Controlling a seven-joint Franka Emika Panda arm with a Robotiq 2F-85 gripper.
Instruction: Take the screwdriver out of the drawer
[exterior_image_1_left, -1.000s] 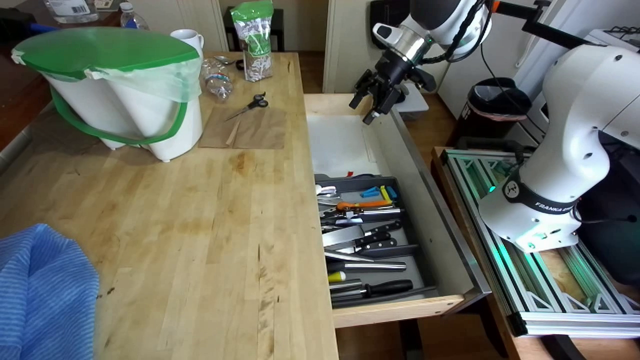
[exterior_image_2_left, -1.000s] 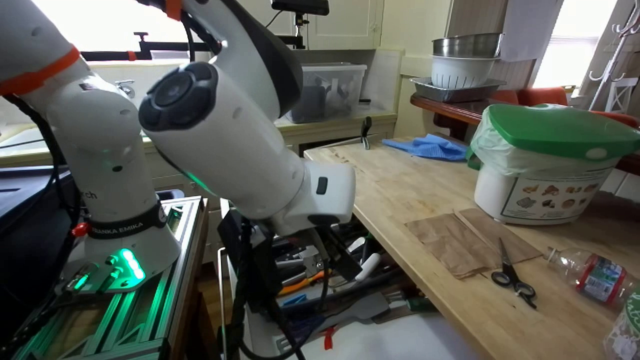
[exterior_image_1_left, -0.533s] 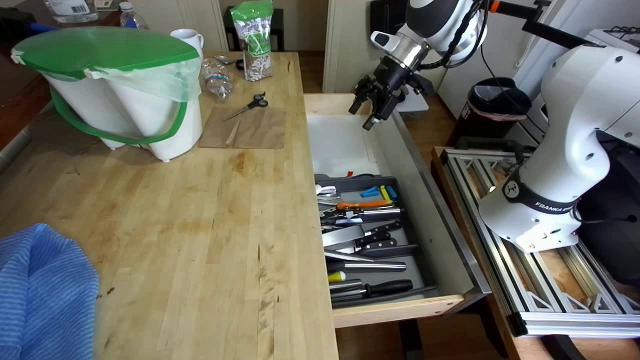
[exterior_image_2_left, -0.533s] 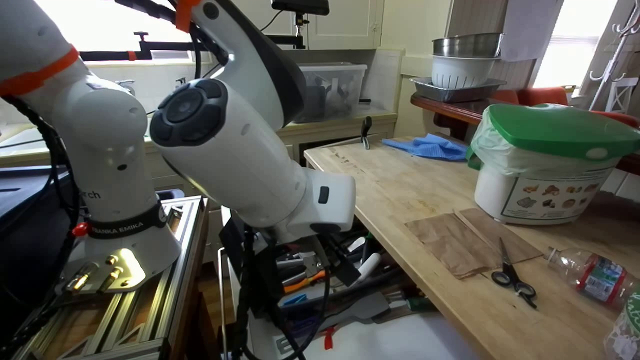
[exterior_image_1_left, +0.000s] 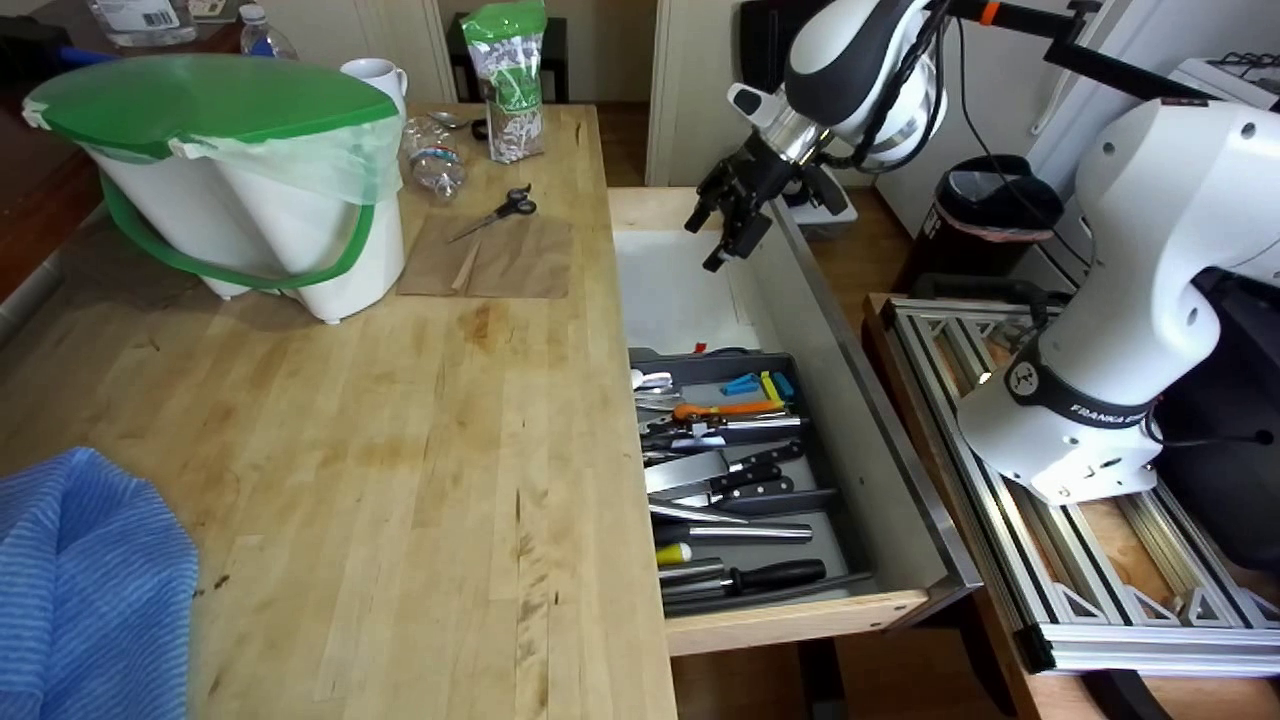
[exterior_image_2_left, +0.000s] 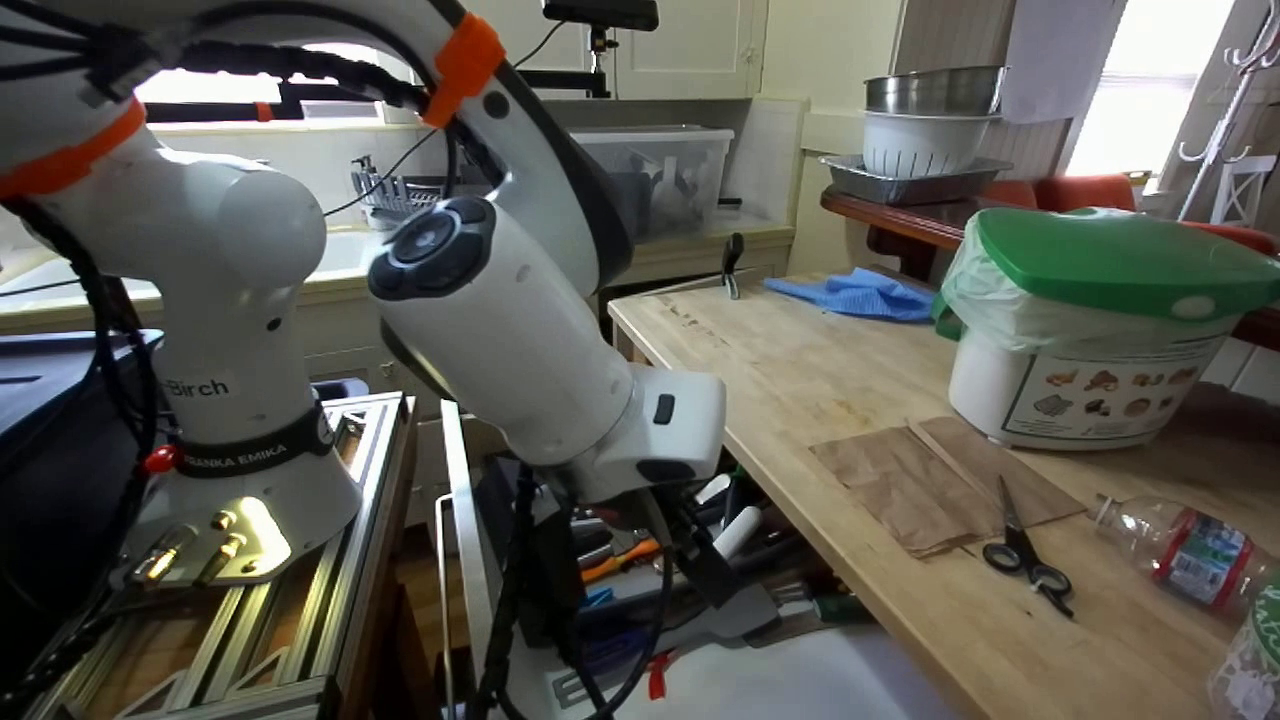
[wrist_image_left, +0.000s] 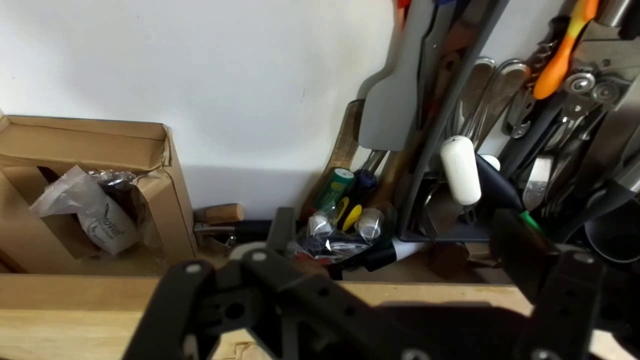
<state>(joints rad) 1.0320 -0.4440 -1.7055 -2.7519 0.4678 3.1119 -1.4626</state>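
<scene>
The drawer (exterior_image_1_left: 795, 622) is pulled out beside the wooden counter. Its white floor (wrist_image_left: 225, 75) fills the upper part of the wrist view. A yellow-and-black handle (wrist_image_left: 351, 217), which looks like the screwdriver's, lies among crowded tools near the drawer's edge in the wrist view. Clear plastic-wrapped items partly cover it, and its shaft is hard to make out. I cannot pick it out in either exterior view. My gripper (exterior_image_1_left: 703, 243) is open and empty above the white-floored end of the drawer. In the wrist view its fingers (wrist_image_left: 395, 225) stand either side of the handle, apart from it.
A dark tray (exterior_image_1_left: 840, 520) of knives and tools fills the drawer's near part. A cardboard box (wrist_image_left: 175, 215) sits beside the tools. The counter (exterior_image_1_left: 480, 420) overhangs the drawer; scissors (exterior_image_1_left: 515, 203) and a green-lidded bin (exterior_image_1_left: 340, 260) stand on it. The drawer's side wall (exterior_image_1_left: 850, 400) borders the arm's base.
The arm has swung toward the counter and the gripper has moved a little lower over the drawer. The gripper stays open. The base light has turned from green to yellowish-white.
</scene>
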